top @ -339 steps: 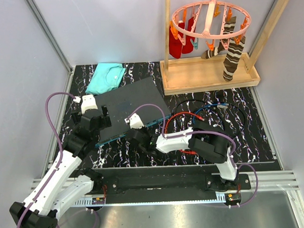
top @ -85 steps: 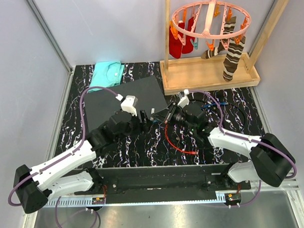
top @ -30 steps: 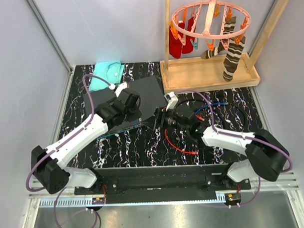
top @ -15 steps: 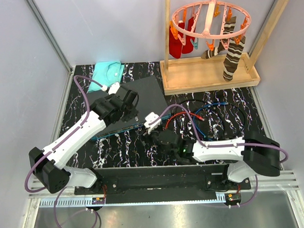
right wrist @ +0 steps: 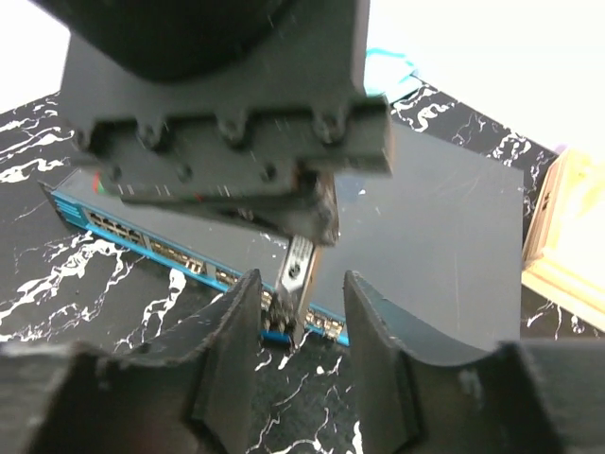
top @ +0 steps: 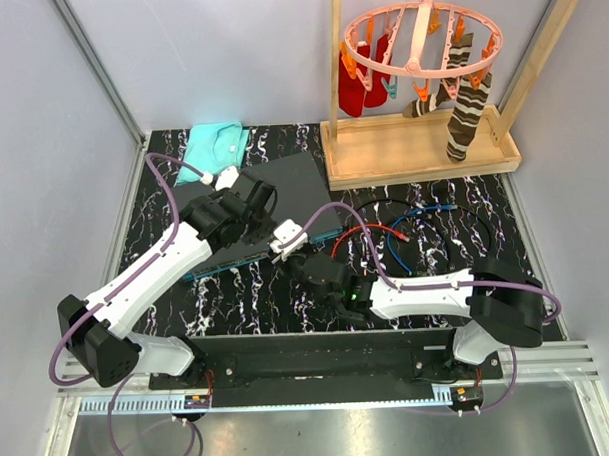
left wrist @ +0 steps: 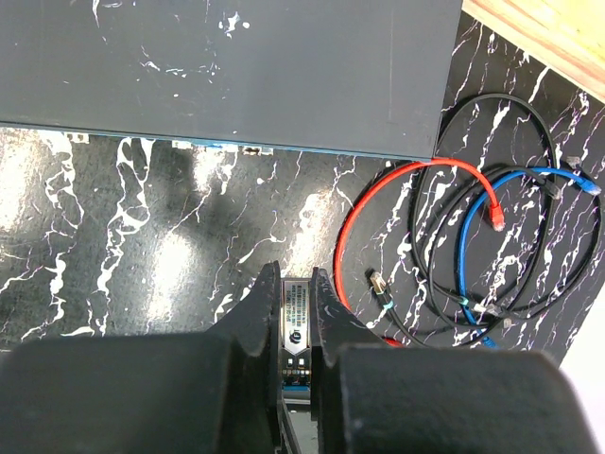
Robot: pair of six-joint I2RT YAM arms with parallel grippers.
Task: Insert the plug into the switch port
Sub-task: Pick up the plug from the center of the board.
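Note:
The switch [top: 283, 184] is a flat dark grey box lying at the back left, its teal port edge [right wrist: 142, 236] facing the arms. The plug [left wrist: 296, 312], a small silver module with a printed label, is pinched in my shut left gripper [left wrist: 295, 279] and hangs just in front of the port row [right wrist: 326, 326]. My right gripper [right wrist: 301, 284] has come up from the front. Its jaws stand open on either side of the plug [right wrist: 301, 260]: the left finger is close against it and a gap shows on the right.
Red, blue and black cables [top: 404, 224] lie coiled to the right of the switch. A wooden stand [top: 417, 149] with a pink sock hanger [top: 418, 44] fills the back right. A folded teal cloth [top: 214, 151] lies behind the switch.
My right arm has swung left across the table to the left gripper, and its jaws have narrowed around the plug. The left arm has barely moved and keeps the plug.

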